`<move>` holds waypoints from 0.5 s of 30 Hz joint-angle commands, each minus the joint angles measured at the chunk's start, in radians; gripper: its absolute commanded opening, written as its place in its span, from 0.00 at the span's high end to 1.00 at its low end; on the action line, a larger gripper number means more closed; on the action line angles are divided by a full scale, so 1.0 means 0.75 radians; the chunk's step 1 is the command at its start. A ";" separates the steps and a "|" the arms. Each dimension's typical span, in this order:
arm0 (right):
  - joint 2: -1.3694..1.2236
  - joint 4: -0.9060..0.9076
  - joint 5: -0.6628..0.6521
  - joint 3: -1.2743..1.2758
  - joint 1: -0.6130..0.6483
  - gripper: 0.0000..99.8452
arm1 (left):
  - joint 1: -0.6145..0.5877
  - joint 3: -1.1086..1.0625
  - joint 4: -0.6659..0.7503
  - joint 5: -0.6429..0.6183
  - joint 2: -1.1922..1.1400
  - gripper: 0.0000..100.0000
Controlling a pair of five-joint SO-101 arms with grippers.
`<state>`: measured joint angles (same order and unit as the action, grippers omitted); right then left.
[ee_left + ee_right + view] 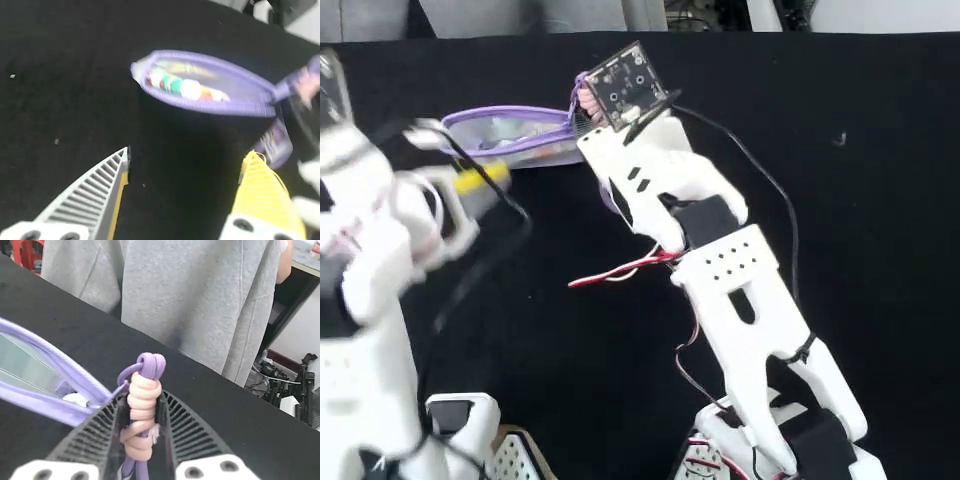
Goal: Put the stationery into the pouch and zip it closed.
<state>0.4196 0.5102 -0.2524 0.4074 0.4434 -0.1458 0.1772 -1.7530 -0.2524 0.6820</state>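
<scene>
My right claw (142, 405) is clamped on the pull cord (144, 380) at one end of the open purple pouch (210, 102), which hangs above the table (60, 75) with stationery (182, 87) inside. The pouch's length runs from there toward my left claw (189, 152), which is wide open near the other end.

Black table (880, 200); purple pouch (510, 132) hangs above it, seemingly open.

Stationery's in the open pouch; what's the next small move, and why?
Probably bring the open left tool in to grip the pouch: its mouth gapes with stationery inside, and the right tool is shut on the zip cord, ready to pull.
</scene>
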 commanded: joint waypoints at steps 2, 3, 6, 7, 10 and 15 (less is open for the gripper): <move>0.011 0.155 -0.045 -0.218 -0.012 0.99 | 0.247 -0.306 0.139 0.006 0.311 0.65; 0.011 0.184 -0.049 -0.240 -0.012 0.99 | 0.257 -0.386 0.207 0.006 0.360 0.65; 0.011 0.241 -0.053 -0.306 -0.012 0.99 | 0.267 -0.658 0.409 0.010 0.499 0.65; 0.011 0.254 -0.053 -0.328 -0.012 0.99 | 0.269 -0.754 0.483 0.008 0.540 0.65; 0.011 0.293 -0.053 -0.400 -0.010 0.99 | 0.269 -1.016 0.704 0.006 0.663 0.65; 0.011 0.442 -0.047 -0.549 -0.008 0.99 | 0.269 -1.364 0.937 0.006 0.876 0.65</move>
<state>0.4181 0.7710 -0.2877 0.1389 0.4434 0.0430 -0.6882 -1.1838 -0.2524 1.2267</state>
